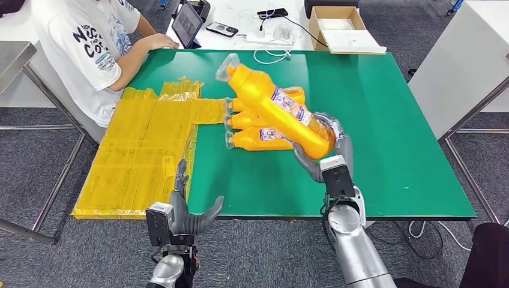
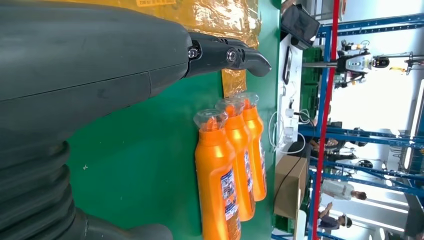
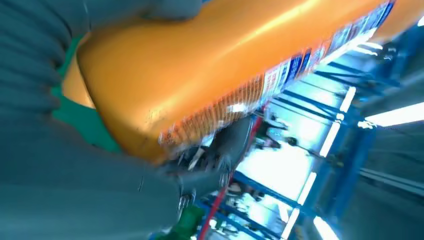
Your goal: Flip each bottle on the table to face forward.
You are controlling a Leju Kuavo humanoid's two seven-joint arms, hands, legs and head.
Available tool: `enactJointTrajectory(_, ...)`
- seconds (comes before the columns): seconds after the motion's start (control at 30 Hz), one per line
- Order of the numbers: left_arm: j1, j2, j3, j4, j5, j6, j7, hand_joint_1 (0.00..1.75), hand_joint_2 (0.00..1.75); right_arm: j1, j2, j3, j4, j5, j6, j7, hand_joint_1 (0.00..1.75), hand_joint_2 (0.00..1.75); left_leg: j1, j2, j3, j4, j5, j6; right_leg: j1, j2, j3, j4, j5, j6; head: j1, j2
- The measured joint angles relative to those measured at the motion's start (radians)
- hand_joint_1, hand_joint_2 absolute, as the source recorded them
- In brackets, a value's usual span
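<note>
the right hand (image 1: 324, 147) is clamped around the base of one orange bottle (image 1: 273, 105), holding it lifted and tilted above the green table (image 1: 390, 120) with its clear cap pointing away toward the far left, so the step in hand looks like the turning of this bottle, and the next move calls for bringing it over to the left hand. the left hand (image 1: 186, 210) hovers at the near table edge, fingers apart and empty. four bottles in all: one held, three lying side by side in a row (image 1: 258, 123) beneath it.
</note>
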Motion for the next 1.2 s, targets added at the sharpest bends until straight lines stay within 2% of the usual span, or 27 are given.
enactJointTrajectory(0.17, 0.0, 0.0, 0.0, 0.0, 0.017, 0.003, 0.0, 0.0, 1.75, 0.027, 0.018, -0.029, -0.064, 0.05, -0.072, -0.019, 1.75, 1.75, 0.0, 0.0, 0.0, 0.0, 0.0, 0.0, 0.0, 0.0, 0.0, 0.0, 0.0, 0.0, 0.0, 0.0)
enactJointTrajectory(0.37, 0.0, 0.0, 0.0, 0.0, 0.039, -0.018, 0.012, 0.0, 1.75, 0.042, 0.025, -0.039, -0.09, 0.066, -0.09, -0.02, 1.75, 1.75, 0.0, 0.0, 0.0, 0.0, 0.0, 0.0, 0.0, 0.0, 0.0, 0.0, 0.0, 0.0, 0.0, 0.0)
enactJointTrajectory(0.43, 0.0, 0.0, 0.0, -0.002, 0.098, -0.088, 0.048, 0.0, 1.75, 0.046, 0.025, -0.04, -0.092, 0.077, -0.097, -0.02, 1.75, 1.75, 0.0, 0.0, 0.0, 0.0, 0.0, 0.0, 0.0, 0.0, 0.0, 0.0, 0.0, 0.0, 0.0, 0.0)
enactJointTrajectory(0.6, -0.003, 0.0, -0.006, -0.028, 0.323, -0.394, 0.175, 0.0, 1.75, 0.082, 0.03, -0.025, -0.083, 0.116, -0.062, -0.044, 1.75, 1.75, 0.0, 0.0, 0.0, 0.0, 0.0, 0.0, 0.0, 0.0, 0.0, 0.0, 0.0, 0.0, 0.0, 0.0)
enactJointTrajectory(0.7, -0.016, 0.002, -0.018, -0.054, 0.394, -0.495, 0.216, 0.0, 1.75, 0.117, 0.051, 0.008, -0.055, 0.154, -0.062, -0.083, 1.75, 1.75, 0.0, 0.0, 0.0, 0.0, 0.0, 0.0, 0.001, 0.0, 0.0, 0.0, 0.0, 0.0, 0.0, 0.0)
enactJointTrajectory(0.8, -0.037, 0.003, -0.029, -0.078, 0.437, -0.539, 0.239, 0.0, 1.75, 0.148, 0.078, 0.061, -0.017, 0.186, -0.1, -0.101, 1.75, 1.75, 0.001, 0.0, 0.0, 0.0, 0.0, 0.0, 0.002, 0.0, 0.0, 0.0, 0.0, 0.0, 0.0, 0.0)
enactJointTrajectory(0.97, -0.058, 0.003, -0.039, -0.093, 0.476, -0.558, 0.257, 0.0, 1.75, 0.169, 0.105, 0.16, 0.05, 0.2, -0.158, -0.104, 1.75, 1.75, 0.001, 0.0, 0.0, 0.0, 0.0, 0.0, 0.002, 0.0, -0.001, 0.0, 0.0, 0.0, 0.0, 0.0)
enactJointTrajectory(1.2, -0.059, 0.003, -0.041, -0.094, 0.524, -0.583, 0.271, 0.0, 1.75, 0.168, 0.126, 0.219, 0.137, 0.181, -0.179, -0.106, 1.75, 1.75, 0.001, 0.0, -0.001, 0.0, 0.0, 0.0, 0.001, 0.0, 0.0, 0.0, 0.0, 0.0, 0.0, 0.0)
